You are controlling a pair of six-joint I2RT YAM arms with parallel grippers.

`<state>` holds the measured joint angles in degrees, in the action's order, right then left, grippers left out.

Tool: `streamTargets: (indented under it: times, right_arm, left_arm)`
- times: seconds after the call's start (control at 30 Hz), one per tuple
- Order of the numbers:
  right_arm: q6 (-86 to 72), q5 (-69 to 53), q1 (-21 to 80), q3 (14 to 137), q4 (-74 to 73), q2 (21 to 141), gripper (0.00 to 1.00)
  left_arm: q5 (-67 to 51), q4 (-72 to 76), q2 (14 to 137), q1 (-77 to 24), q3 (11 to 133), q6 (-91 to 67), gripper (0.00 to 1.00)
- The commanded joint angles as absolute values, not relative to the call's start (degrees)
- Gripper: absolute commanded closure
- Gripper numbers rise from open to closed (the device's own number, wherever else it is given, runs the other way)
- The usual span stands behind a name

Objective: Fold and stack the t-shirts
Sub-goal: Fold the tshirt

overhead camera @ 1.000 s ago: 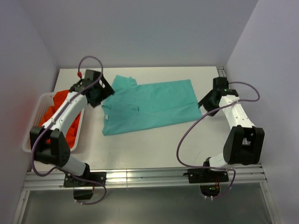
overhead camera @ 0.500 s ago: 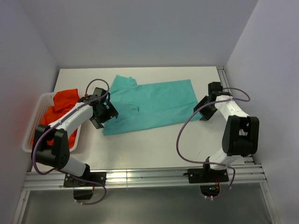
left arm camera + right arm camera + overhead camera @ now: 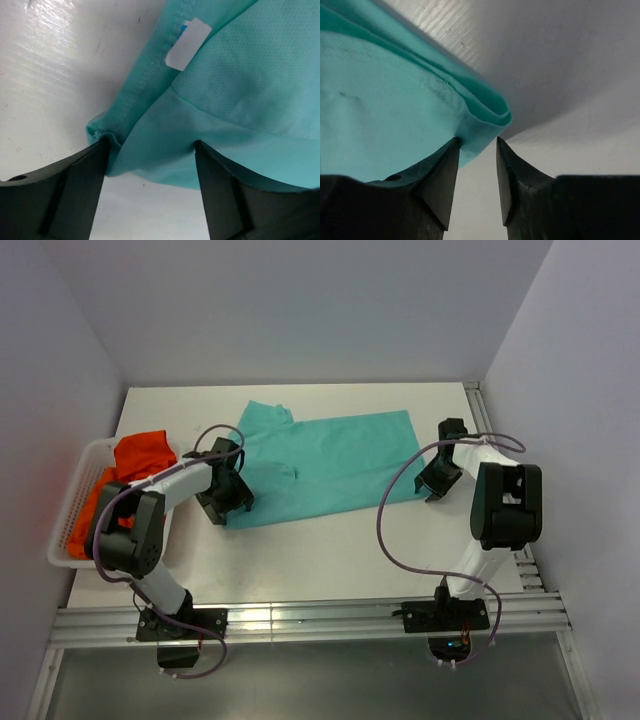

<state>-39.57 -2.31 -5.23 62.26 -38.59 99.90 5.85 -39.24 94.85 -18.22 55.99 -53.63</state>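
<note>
A teal-green t-shirt [image 3: 330,465] lies flat, folded lengthwise, across the middle of the table. My left gripper [image 3: 228,495] is down at its near left corner. In the left wrist view the left gripper [image 3: 150,145] is open, its fingers [image 3: 75,185] straddling the shirt's folded hem [image 3: 150,160] below the white neck label [image 3: 187,44]. My right gripper [image 3: 432,480] is at the near right corner. In its wrist view the right gripper [image 3: 477,140] is open, with the layered corner [image 3: 485,125] just between its tips. Orange-red t-shirts [image 3: 145,452] fill the basket.
A white slatted basket [image 3: 68,540] stands at the table's left edge beside the left arm. Purple cables loop over both arms. White walls close the back and both sides, and a metal rail runs along the near edge.
The left gripper came from near the collar down to the shirt's near left corner. The right gripper came down to the near right corner. Both sets of jaws have narrowed.
</note>
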Motion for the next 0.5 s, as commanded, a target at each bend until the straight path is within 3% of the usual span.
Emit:
streamTargets:
  times: [0.0, 0.07, 0.17, 0.23, 0.37, 0.47]
  right_arm:
    - [-40.3, -0.1, -4.8, 63.7, -37.5, 101.6, 0.59]
    - [-40.1, -0.1, -4.8, 63.9, -37.1, 102.6, 0.65]
    - [-39.7, -0.3, -4.8, 64.5, -37.0, 104.1, 0.84]
    - [-39.6, -0.3, -4.8, 64.7, -37.1, 104.3, 0.89]
    - [-39.3, -0.2, -4.8, 64.5, -37.2, 104.1, 0.97]
    - [-38.8, -0.1, -4.8, 64.3, -38.3, 102.7, 0.99]
  left_arm:
    - [6.6, -37.1, 97.5, -18.5, 57.9, -53.3, 0.27]
    - [6.6, -37.1, 98.8, -18.5, 59.1, -53.1, 0.37]
    - [6.7, -37.2, 100.5, -18.5, 60.3, -52.5, 0.56]
    - [6.8, -37.0, 101.4, -18.5, 60.9, -52.0, 0.74]
    - [6.9, -36.7, 103.4, -18.5, 61.4, -51.6, 0.97]
    - [6.5, -36.8, 102.8, -18.5, 61.2, -51.2, 1.00]
